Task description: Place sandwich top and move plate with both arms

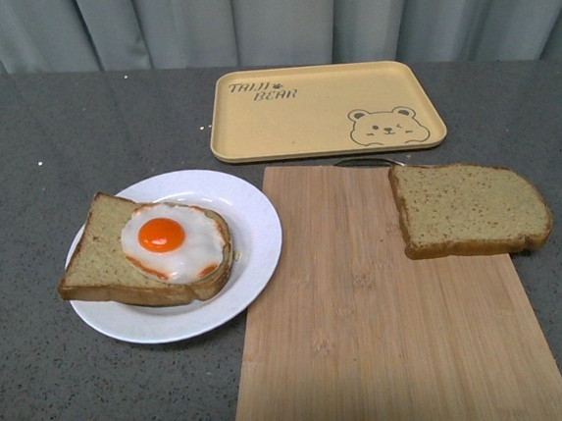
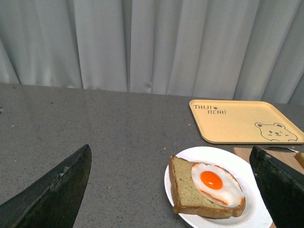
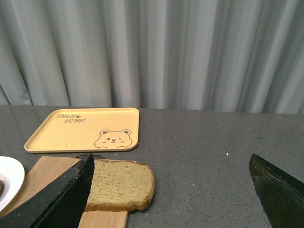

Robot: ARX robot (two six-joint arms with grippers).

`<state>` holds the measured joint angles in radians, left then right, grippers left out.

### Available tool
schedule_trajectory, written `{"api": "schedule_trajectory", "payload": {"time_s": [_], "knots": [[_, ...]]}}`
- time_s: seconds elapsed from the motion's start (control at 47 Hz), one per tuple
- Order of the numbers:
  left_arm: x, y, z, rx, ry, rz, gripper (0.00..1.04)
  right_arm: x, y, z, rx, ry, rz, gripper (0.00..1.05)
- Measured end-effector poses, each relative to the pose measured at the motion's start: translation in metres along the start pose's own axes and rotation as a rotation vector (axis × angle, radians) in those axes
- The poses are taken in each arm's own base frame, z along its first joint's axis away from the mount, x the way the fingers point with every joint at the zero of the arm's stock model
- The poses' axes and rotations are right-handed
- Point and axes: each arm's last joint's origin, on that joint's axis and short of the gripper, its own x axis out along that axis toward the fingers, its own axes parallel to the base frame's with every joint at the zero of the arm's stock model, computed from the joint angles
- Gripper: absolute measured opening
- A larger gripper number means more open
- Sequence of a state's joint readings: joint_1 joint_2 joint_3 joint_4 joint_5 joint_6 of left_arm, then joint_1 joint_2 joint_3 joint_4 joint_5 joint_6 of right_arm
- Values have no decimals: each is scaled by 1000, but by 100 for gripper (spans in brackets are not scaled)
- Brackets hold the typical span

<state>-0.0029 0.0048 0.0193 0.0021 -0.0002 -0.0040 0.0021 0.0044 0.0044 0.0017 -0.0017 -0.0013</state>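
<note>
The plain bread slice [image 1: 470, 208] is lying on the far right corner of the wooden board [image 1: 371, 340], hanging a little over its right edge. The white plate [image 1: 251, 223] is sitting right against the board's left edge, carrying the bread with egg [image 1: 147, 252]. A yellow tray [image 1: 323, 108] is resting behind the board. I am holding my left gripper [image 2: 169, 149] and my right gripper [image 3: 171, 156] spread wide, grasping nothing.

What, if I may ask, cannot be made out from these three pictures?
Right wrist view: the plate is mostly off-frame; the right gripper's finger covers part of the sandwich top.
Left wrist view: the left gripper's finger and the frame edge hide nearly all the sandwich top.
Front view: neither arm is in frame.
</note>
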Motion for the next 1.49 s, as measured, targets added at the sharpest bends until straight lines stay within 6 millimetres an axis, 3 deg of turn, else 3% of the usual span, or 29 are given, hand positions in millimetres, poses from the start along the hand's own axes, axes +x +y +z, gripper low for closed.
{"api": "schedule_trajectory", "payload": {"time_s": [1.489], "knots": [[0,0,0,0,0,0,98,0,0,0,0,0,0,95]]}}
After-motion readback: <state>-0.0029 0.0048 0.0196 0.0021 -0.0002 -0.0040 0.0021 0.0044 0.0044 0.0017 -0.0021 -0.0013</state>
